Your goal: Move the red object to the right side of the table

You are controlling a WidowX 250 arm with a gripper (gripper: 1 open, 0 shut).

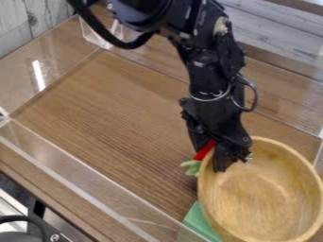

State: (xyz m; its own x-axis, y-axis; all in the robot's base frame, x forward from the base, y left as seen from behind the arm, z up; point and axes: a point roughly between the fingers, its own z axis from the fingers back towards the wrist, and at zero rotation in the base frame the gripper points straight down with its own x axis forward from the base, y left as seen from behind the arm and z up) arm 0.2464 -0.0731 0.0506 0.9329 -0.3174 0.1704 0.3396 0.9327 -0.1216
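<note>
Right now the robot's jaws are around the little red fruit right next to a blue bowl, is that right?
Not quite: the bowl is light wood, not blue. The camera view shows it. The rest holds: the gripper has its jaws around the little red fruit, right beside that bowl.

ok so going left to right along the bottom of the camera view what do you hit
bare table → green block → wooden bowl

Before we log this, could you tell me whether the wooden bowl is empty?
Empty: the wooden bowl shows only bare wood inside; the red object is outside its rim.
</note>
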